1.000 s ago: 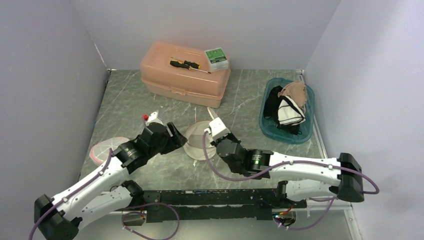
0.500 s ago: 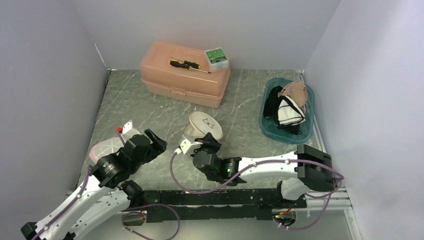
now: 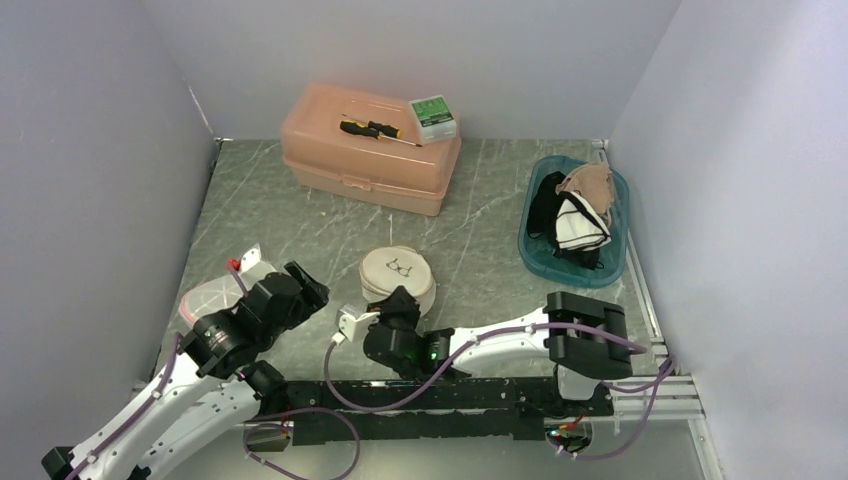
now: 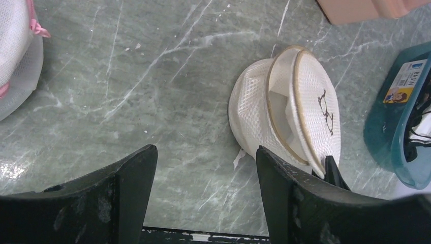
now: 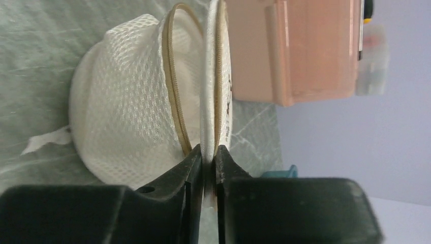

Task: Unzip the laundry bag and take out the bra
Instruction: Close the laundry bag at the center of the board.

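Laundry bag [image 3: 398, 275], white mesh, round, w/ tan zip [image 5: 171, 71], lies on the counter [image 3: 300, 220] approx. midway btw. the left and right edges, closer to the near edge. Its lid [image 4: 317, 107], the one w/ a small bra drawing, is unzipped for a good part and stands lifted off the body, so a gap is open on one side. In the gap only white fabric shows; I cannot tell if this is the bra.

Right arm [image 3: 500, 335] lies low along the near edge and reaches the near side of the bag. Its jaws are just opening to let go of the rim of the lid: in the wrist view both fingers [image 5: 173, 188] are still close to the thin edge on two sides.

Left arm [image 3: 190, 385] is over the near-left part of the counter. Its jaws are released, wide apart, nothing btw. them. They hang over the counter left of the bag, not touching it.

Other things:
- second mesh bag [image 3: 205, 298] w/ pink trim at the left edge, just beside the left arm
- pink toolbox [image 3: 365, 165] at the far edge, w/ a screwdriver [image 3: 375, 129] and a green box [image 3: 433, 115] on top
- teal basin [image 3: 572, 278] at the right edge, w/ clothes [image 3: 575, 215] inside
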Robot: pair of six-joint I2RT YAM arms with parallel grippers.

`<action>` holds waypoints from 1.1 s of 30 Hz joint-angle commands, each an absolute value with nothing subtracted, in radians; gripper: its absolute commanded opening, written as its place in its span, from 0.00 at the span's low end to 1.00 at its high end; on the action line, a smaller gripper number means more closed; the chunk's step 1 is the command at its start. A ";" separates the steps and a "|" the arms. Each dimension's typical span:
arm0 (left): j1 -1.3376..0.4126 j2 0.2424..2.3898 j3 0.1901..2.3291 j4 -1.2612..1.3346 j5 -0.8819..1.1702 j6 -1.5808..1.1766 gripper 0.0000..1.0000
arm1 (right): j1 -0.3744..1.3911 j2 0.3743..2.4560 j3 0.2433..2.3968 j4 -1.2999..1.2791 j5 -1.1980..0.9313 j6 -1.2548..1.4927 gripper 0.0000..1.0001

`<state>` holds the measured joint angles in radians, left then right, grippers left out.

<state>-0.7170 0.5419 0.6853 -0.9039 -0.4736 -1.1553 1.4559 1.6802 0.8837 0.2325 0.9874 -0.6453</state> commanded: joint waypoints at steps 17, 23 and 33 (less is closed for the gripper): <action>-0.721 0.585 0.665 -0.839 -0.469 -1.133 0.78 | 1.490 1.388 0.959 -0.056 0.863 -0.358 0.94; -0.721 0.647 0.660 -0.716 -0.372 -1.066 0.78 | 1.434 1.222 0.919 -0.134 0.757 -0.127 1.00; -0.714 0.871 0.663 -0.417 -0.110 -0.965 0.76 | 0.841 0.990 0.639 0.053 0.044 0.509 0.97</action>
<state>-0.7166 0.7860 0.6575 -0.5907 -0.2420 -1.0298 0.9718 1.0134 0.7200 -0.0662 0.3939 0.2115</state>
